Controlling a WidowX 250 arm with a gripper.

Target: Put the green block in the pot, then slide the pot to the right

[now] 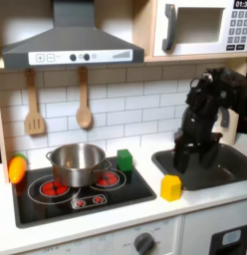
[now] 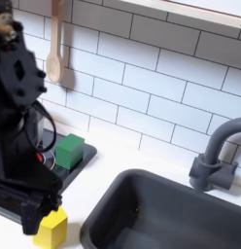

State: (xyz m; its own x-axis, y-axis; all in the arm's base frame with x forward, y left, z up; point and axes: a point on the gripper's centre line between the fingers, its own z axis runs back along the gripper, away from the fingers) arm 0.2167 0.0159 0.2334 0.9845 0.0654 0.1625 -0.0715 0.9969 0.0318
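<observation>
The pot [image 1: 78, 162] sits lower left in the first exterior view, the green block [image 1: 124, 159] just beside it. The gripper [image 1: 187, 159] hangs at right; its jaws are apart.

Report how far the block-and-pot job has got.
Nothing looks done. The small bright green cube sits on the stovetop beside the round shiny silver metal pot, not in it. The black gripper hangs in front of the sink, holding nothing visible. Left: put the cube in, then slide the pot.
</observation>
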